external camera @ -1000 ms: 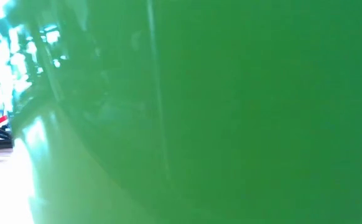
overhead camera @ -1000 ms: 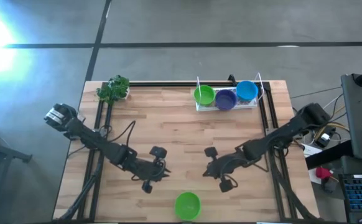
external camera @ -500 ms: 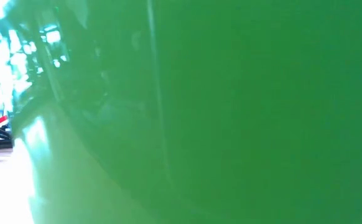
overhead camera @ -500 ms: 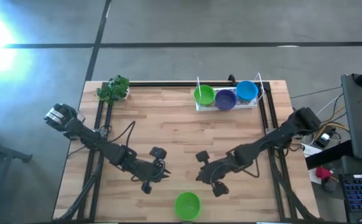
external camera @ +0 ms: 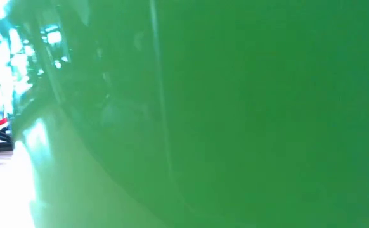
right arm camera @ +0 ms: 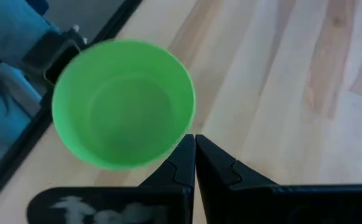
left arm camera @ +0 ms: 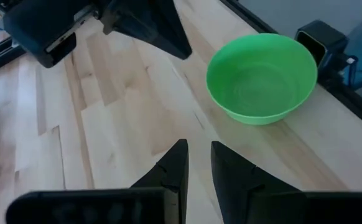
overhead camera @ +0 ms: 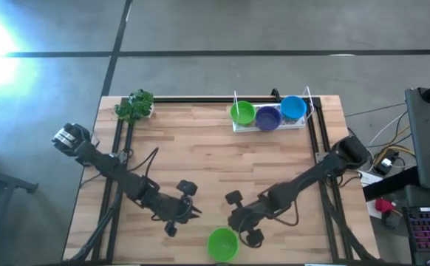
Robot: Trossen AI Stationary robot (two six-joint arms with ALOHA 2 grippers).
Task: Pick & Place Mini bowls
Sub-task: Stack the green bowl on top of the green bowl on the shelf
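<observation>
One bright green mini bowl (overhead camera: 222,244) stands upright on its base by the table's near edge. Its wall fills the low view (external camera: 235,114). My right gripper (overhead camera: 231,222) is shut, its tips (right arm camera: 192,142) just beside the bowl's rim (right arm camera: 184,124) on the far right side; I see no touch. My left gripper (overhead camera: 195,213) hovers to the bowl's left, fingers (left arm camera: 198,149) a narrow gap apart, with the bowl (left arm camera: 260,78) ahead of it. Green (overhead camera: 242,113), purple (overhead camera: 267,117) and blue (overhead camera: 293,108) bowls sit in a clear tray (overhead camera: 270,128) at the far edge.
A leafy green toy plant (overhead camera: 134,106) stands at the far left corner. Black rails run along the table's left and right sides (overhead camera: 117,159). Bare wood lies between the tray and the two grippers. A black block (left arm camera: 321,37) sits just past the bowl at the near edge.
My right gripper has travelled toward the near edge and leftward, from mid-table to beside the green bowl. My left gripper has shifted a little toward the near edge. The bowl has stayed where it was.
</observation>
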